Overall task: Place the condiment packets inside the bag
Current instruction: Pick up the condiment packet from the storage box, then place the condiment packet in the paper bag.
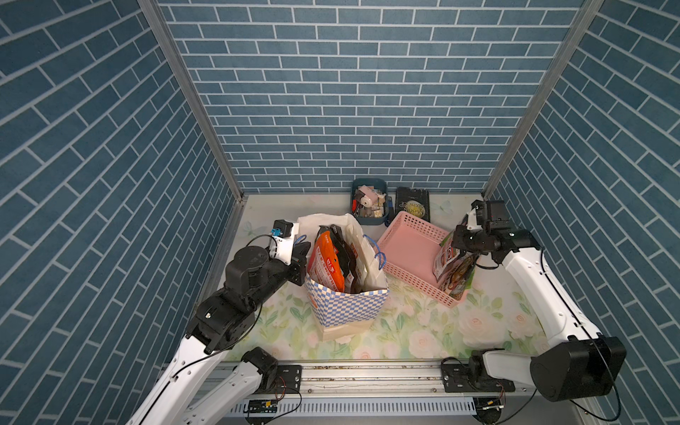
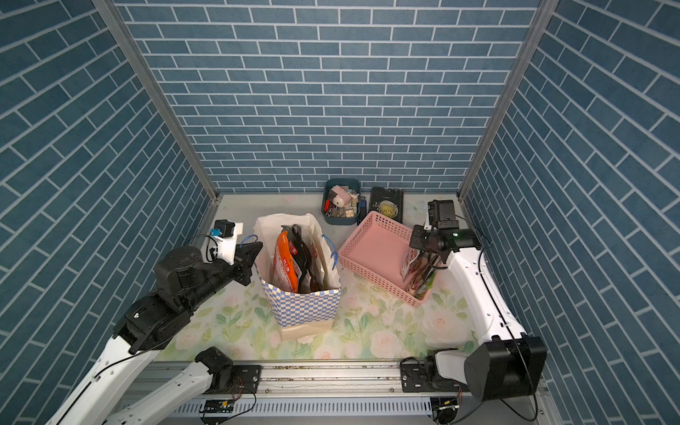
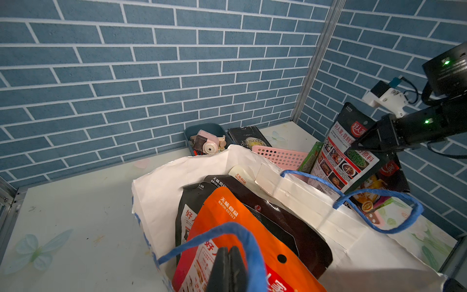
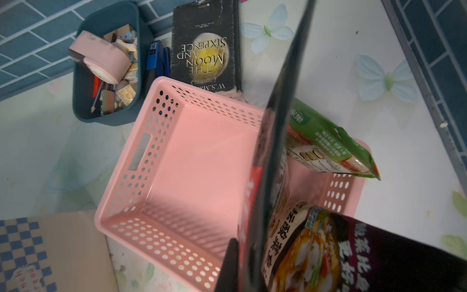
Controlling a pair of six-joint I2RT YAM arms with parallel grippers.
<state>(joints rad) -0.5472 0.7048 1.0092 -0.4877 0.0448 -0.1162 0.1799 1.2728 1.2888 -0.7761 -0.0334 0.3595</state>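
Grasp step. The right jaws are clamped on an upright black packet (image 3: pixel 336 161) in the basket (image 1: pixel 408 254), at the end far from the bag (image 1: pixel 349 305). A green packet (image 4: pixel 326 141) and a purple packet (image 4: pixel 366 252) lean beside it. Other packets (image 1: pixel 327 265) stand in the bag. The left jaws are pressed together at the bag's rim, with the handle (image 3: pixel 242 235) looped over them. Next, we judge, comes a lift clear of the basket wall, then a carry over the bag's mouth.

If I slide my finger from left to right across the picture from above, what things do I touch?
In a top view: left claw → checkered bag → pink basket → packet pinched by the right claw. The blue tub and book sit behind the basket, so I skip them.
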